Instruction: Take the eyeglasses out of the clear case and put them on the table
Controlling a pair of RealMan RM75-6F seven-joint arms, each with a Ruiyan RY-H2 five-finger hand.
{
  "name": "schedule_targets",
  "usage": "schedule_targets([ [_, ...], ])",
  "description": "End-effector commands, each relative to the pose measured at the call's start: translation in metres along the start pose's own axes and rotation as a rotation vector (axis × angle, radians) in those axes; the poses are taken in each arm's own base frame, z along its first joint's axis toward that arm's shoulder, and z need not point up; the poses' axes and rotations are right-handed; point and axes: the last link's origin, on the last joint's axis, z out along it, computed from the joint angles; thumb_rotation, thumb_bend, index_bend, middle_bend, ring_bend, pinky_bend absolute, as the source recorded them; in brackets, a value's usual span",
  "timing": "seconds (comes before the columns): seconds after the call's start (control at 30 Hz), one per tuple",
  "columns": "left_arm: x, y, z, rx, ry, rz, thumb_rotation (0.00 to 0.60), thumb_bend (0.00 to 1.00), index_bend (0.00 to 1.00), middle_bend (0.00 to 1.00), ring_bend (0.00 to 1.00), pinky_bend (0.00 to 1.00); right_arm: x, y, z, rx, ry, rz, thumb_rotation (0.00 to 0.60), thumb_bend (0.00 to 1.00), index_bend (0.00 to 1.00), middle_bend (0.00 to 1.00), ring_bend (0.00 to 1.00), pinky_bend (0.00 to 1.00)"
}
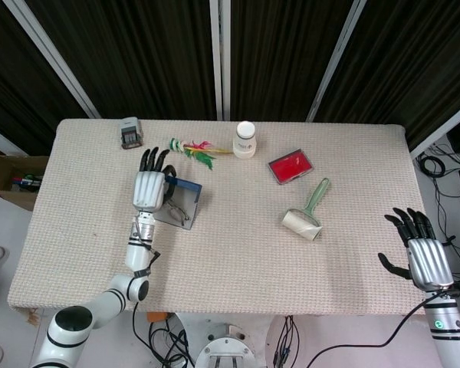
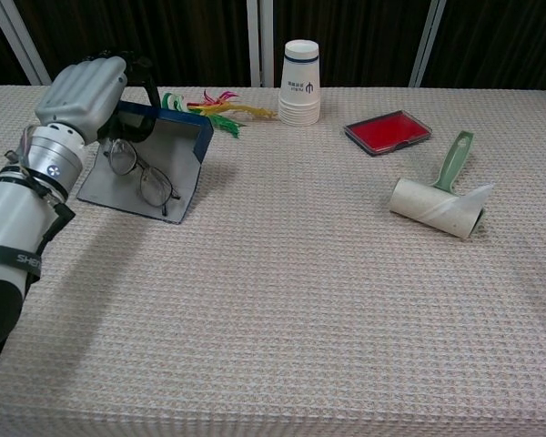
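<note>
1. My left hand (image 2: 82,91) sits at the far-left part of the table (image 1: 238,268), over the back edge of the open case (image 2: 155,146). Its fingers (image 1: 155,159) point away from me, toward the far edge.
2. From the chest view the fingers curl over the case's raised lid; I cannot tell whether they actually grip it or just rest there.
3. The case lies open, its grey base flat on the table and its dark-edged lid standing up behind.
4. The glasses (image 2: 138,173) are inside the case, lying on the base just right of my left wrist. My hand does not touch them.
5. My right hand (image 1: 422,249) hangs off the near-right corner of the table, fingers spread and holding nothing. Only the head view shows it.
6. A lint roller (image 2: 437,202) with a green handle lies on the right half of the table, well apart from the case.
7. A red pad (image 2: 388,131) in a dark tray lies beyond the roller.
8. A stack of paper cups (image 2: 300,82) stands near the far edge, around the middle.
9. A feathered shuttlecock (image 2: 214,107) lies between the cups and the case, close to the lid.
10. A small grey stamp-like object (image 1: 129,133) sits at the far-left corner; I cannot make out what it is.
</note>
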Motion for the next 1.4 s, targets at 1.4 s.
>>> schedule_targets([
  [1.4, 0.067, -0.042, -0.036, -0.011, -0.311, 0.035, 0.6, 0.15, 0.18, 0.07, 0.04, 0.07, -0.003, -0.004, 0.008, 0.042, -0.016, 0.006, 0.6, 0.18, 0.19, 0.12, 0.0, 0.07],
])
